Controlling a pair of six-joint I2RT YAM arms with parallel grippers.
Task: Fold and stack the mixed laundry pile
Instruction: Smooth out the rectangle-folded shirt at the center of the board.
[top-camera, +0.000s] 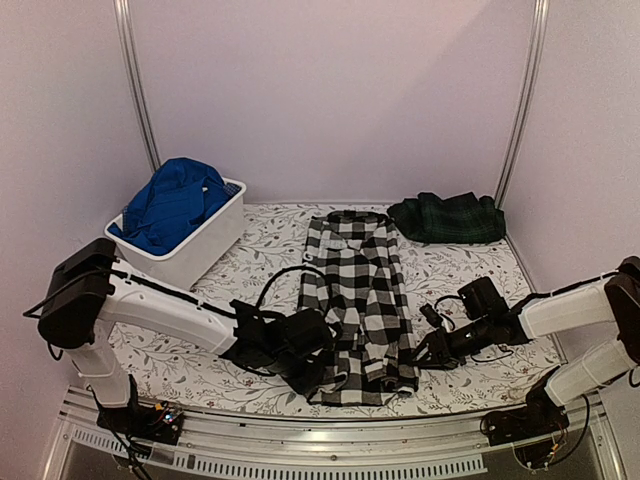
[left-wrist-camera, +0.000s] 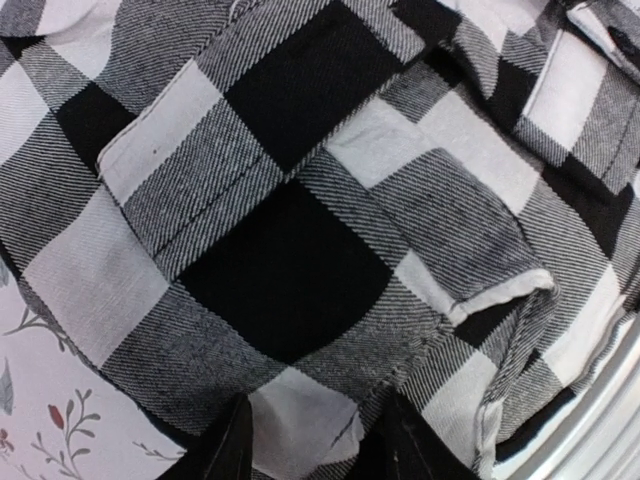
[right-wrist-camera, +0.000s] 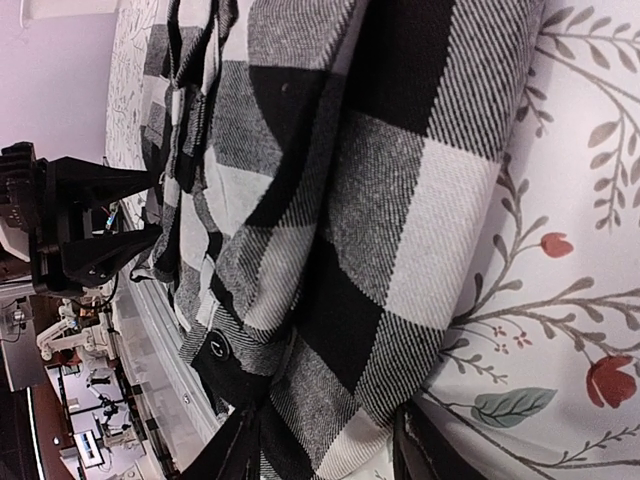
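The black-and-white checked shirt (top-camera: 355, 295) lies lengthwise in the middle of the table, folded into a narrow strip. My left gripper (top-camera: 318, 366) is at its near left corner. In the left wrist view the jaws stand apart with a white square of the shirt (left-wrist-camera: 300, 420) between the fingertips (left-wrist-camera: 232, 440). My right gripper (top-camera: 420, 352) is at the shirt's near right edge, jaws apart, straddling the folded edge (right-wrist-camera: 340, 400). The dark tartan garment (top-camera: 447, 217) lies folded at the back right. The bright blue garment (top-camera: 172, 205) is heaped in the tub.
A white plastic tub (top-camera: 215, 240) stands at the back left. The table has a floral cloth (top-camera: 455, 270). A metal rail (top-camera: 330, 440) runs along the near edge, just below the shirt's hem. White walls close in the back and sides.
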